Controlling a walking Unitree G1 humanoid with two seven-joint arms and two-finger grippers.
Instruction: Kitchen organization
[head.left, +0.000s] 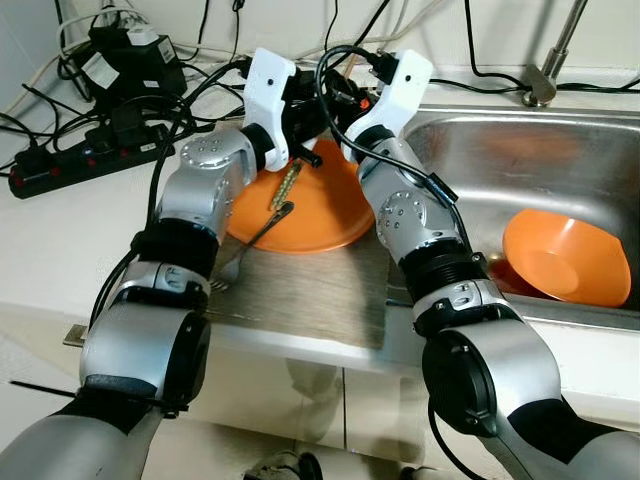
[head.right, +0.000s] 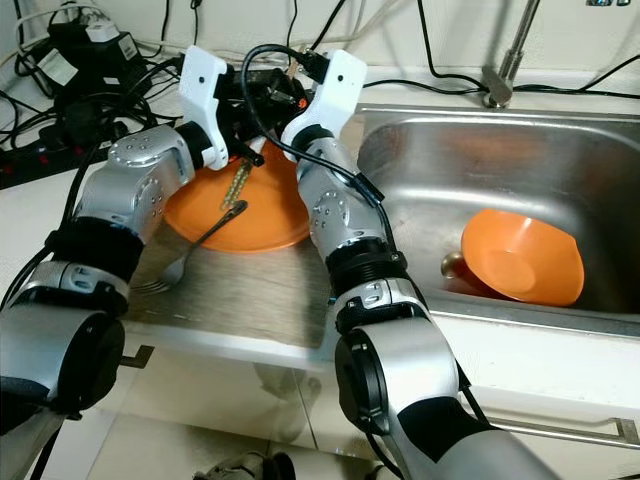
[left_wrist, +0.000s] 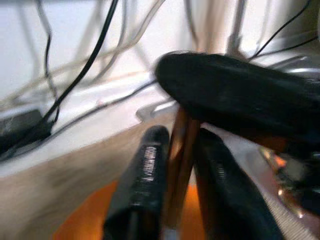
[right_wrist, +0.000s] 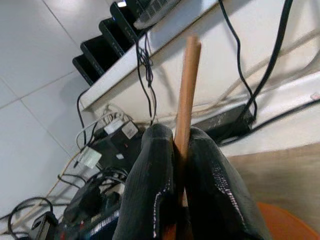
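Now both grippers meet above the far rim of the orange plate (head.left: 320, 205), which lies on the counter (head.left: 60, 250) just beside the sink (head.left: 560, 160). The left gripper (left_wrist: 175, 165) has its jaws closed on brown chopsticks (left_wrist: 181, 145), and the right gripper (right_wrist: 180, 150) pinches the same chopsticks (right_wrist: 187, 85). A fork (head.left: 250, 245) leans on the plate's near edge, and an orange bowl (head.left: 565, 255) sits inside the sink.
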